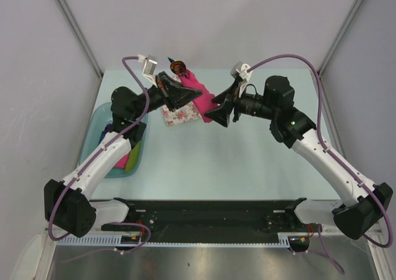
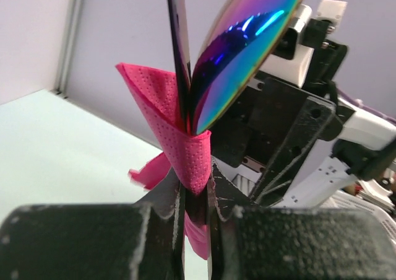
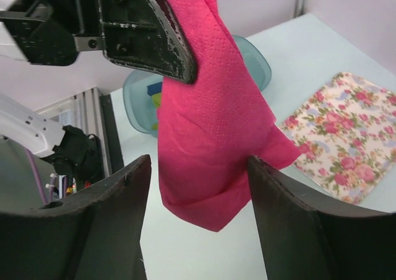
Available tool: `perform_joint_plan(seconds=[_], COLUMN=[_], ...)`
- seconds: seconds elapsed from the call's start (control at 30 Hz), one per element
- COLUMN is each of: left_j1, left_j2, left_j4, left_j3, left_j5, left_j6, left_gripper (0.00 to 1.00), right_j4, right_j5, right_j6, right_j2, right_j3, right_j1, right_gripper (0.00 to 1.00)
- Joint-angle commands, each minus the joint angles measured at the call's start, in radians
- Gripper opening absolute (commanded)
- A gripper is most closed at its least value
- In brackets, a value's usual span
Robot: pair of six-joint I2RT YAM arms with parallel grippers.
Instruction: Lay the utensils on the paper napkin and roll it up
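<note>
The pink paper napkin point(image 1: 199, 91) is wrapped loosely round the utensils and held up above the table. My left gripper point(image 2: 197, 181) is shut on that bundle near its middle. Out of its top stick an iridescent purple-blue spoon bowl point(image 2: 247, 51) and a slim dark handle point(image 2: 177, 38), the bowl showing as a coppery-brown round and the handle as a dark blue tip point(image 1: 178, 65) from above. The napkin's loose lower end point(image 3: 210, 125) hangs down between the fingers of my right gripper point(image 3: 199, 168), which stands open with a finger on each side of the paper. The left gripper's fingers point(image 3: 154, 32) clamp the fold just above.
A white floral napkin point(image 1: 179, 114) lies flat on the table under the bundle and also shows as a floral napkin point(image 3: 346, 137) at the right. A teal bin point(image 1: 99, 128) holding coloured rolled napkins stands at the table's left edge.
</note>
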Motion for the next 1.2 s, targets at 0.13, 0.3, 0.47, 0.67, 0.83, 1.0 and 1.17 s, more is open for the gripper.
perform_joint_plan(seconds=[0.13, 0.3, 0.47, 0.67, 0.83, 1.0, 1.17], left_j1=[0.003, 0.003, 0.002, 0.002, 0.002, 0.002, -0.003], left_j2=[0.007, 0.021, 0.03, 0.024, 0.021, 0.021, 0.021], left_j4=[0.241, 0.314, 0.357, 0.37, 0.38, 0.396, 0.416], left_j3=[0.003, 0.012, 0.023, 0.013, 0.007, 0.003, -0.007], left_j5=[0.106, 0.141, 0.164, 0.178, 0.183, 0.204, 0.216], left_j6=[-0.131, -0.169, -0.193, -0.202, -0.205, -0.217, -0.238], left_gripper=[0.0, 0.0, 0.0, 0.0, 0.0, 0.0, 0.0], right_j4=[0.119, 0.122, 0.162, 0.143, 0.082, 0.053, 0.048], right_j5=[-0.136, -0.173, -0.202, -0.225, -0.207, -0.19, -0.201], right_j6=[0.025, 0.05, 0.089, 0.086, 0.062, 0.048, 0.042], right_j2=[-0.001, 0.007, 0.009, -0.002, -0.007, 0.006, 0.021], right_j3=[0.002, -0.004, -0.009, -0.012, -0.006, 0.017, 0.035], right_j1=[0.027, 0.03, 0.031, 0.056, 0.077, 0.085, 0.088], right_gripper=[0.56, 0.52, 0.5, 0.33, 0.09, 0.35, 0.41])
